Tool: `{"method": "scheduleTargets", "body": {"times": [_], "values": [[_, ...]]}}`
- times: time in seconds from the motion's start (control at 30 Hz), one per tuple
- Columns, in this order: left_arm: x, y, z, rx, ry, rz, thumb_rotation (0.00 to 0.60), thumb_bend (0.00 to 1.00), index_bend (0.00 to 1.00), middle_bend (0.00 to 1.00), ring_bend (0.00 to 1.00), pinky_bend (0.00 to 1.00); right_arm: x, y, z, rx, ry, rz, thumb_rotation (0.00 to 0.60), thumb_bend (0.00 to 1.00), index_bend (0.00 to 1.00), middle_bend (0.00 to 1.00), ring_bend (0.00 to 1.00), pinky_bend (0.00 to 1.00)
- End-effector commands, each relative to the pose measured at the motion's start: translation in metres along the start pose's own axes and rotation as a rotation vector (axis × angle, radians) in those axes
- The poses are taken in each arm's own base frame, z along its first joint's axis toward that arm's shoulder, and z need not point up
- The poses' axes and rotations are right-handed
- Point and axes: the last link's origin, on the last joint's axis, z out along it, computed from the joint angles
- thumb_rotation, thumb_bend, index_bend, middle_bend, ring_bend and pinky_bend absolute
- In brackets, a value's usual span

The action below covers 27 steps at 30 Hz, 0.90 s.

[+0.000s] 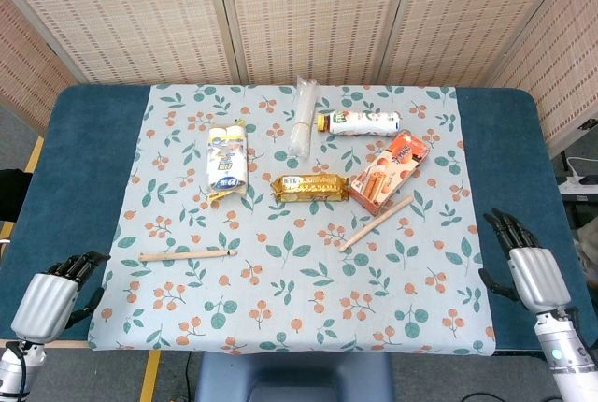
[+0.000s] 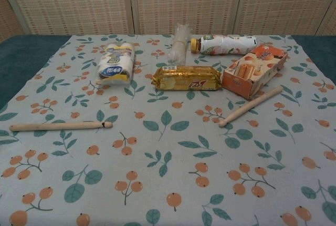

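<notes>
My left hand hovers at the table's near left corner, off the patterned cloth, holding nothing with fingers slightly curled. My right hand hangs over the blue table edge at the near right, fingers apart and empty. Neither hand shows in the chest view. A wooden stick lies nearest the left hand. A second wooden stick lies slanted nearer the right hand. Behind it sit an orange snack box, a gold biscuit pack and a lying bottle.
A yellow-and-white packet lies at the left back, and a clear plastic bundle at the back middle. The leaf-and-berry cloth covers the blue table. Woven screens stand behind.
</notes>
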Motion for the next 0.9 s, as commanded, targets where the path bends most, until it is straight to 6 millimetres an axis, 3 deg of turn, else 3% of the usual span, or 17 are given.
{"method": "scheduleTargets", "body": {"times": [0.03,0.27,0.43,0.53,0.67,0.9], "values": [[-0.001,0.002,0.001,-0.008,-0.003,-0.001,0.6,0.39,0.23,0.26,0.34,0.56,0.001,0.0,0.002,0.012,0.015,0.012,0.6,0.25,0.0,0.0,0.0,0.17],[-0.011,0.017,0.011,-0.063,-0.031,0.002,0.6,0.4,0.22,0.23,0.44,0.58,0.01,0.0,-0.007,0.071,0.021,-0.002,0.6,0.25,0.0,0.0,0.0,0.17],[-0.021,0.031,0.032,-0.096,-0.092,0.03,0.6,0.39,0.21,0.22,0.75,0.85,0.021,0.003,-0.021,0.084,0.0,0.041,0.6,0.25,0.0,0.0,0.0,0.17],[-0.024,0.036,0.045,-0.064,-0.121,0.051,0.6,0.4,0.19,0.21,0.84,0.92,0.029,0.005,-0.027,0.082,0.009,0.064,0.6,0.25,0.01,0.0,0.0,0.17],[-0.03,0.047,0.059,-0.031,-0.126,0.072,0.6,0.4,0.19,0.21,0.91,0.99,0.035,0.005,-0.034,0.104,0.047,0.096,0.6,0.25,0.03,0.0,0.0,0.17],[-0.049,0.072,0.079,-0.046,-0.133,0.12,0.6,0.4,0.17,0.2,0.92,1.0,0.037,0.008,-0.035,0.111,0.071,0.126,0.6,0.25,0.04,0.0,0.0,0.17]]}}
